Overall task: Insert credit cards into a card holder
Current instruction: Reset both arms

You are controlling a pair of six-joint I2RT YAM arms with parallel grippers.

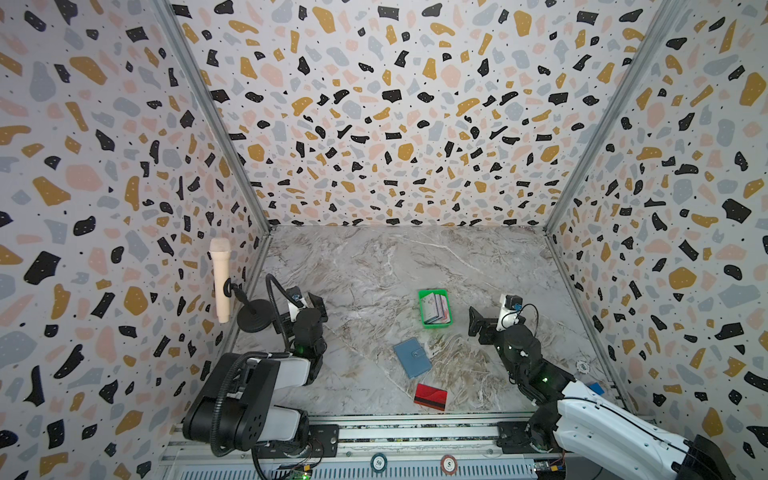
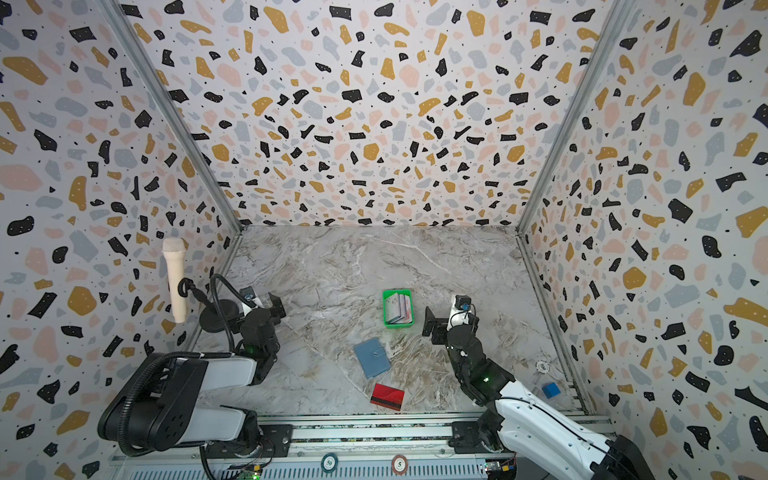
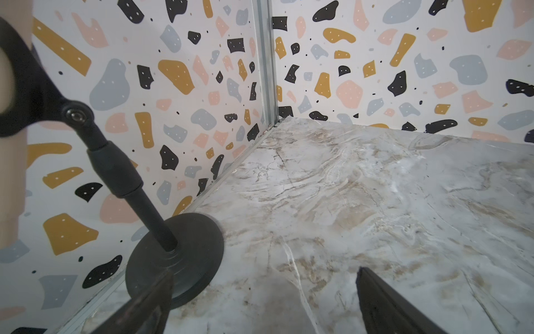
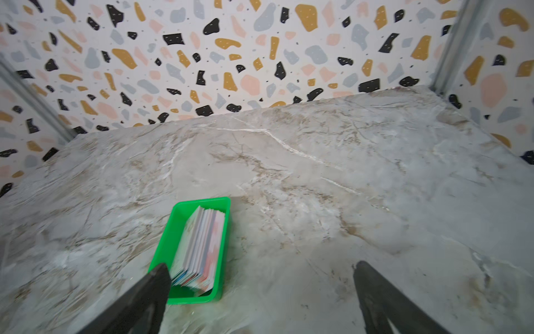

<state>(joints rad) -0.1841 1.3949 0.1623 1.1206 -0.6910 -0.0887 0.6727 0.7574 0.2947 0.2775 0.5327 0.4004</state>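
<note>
Both my claws are wide open with nothing in them. My left claw [image 3: 260,289] sits out at 9 o'clock beside the mic stand [image 3: 173,260]. My right claw [image 4: 261,267] is at 3 o'clock, near the green tray [image 4: 173,228].

In both top views the card holder [image 1: 412,357] lies flat and snapped shut, a bit toward 6 o'clock from the table's middle. The tray is at its 12 o'clock with a stack of credit cards [image 4: 202,245] standing on edge inside. 1 red card [image 1: 430,397] with a dark stripe lies flat at the holder's 5 o'clock, near the front rail.

My guess on handling: the cards are light, stiff and slick. The flat red one looks like a pain to pinch off marble, so I'd nudge an edge up first. The tray ones look easier, since I can grab the top edge. The holder looks soft and light and will probably skid, so 1 claw pins it while the other works the snap tab.
</note>
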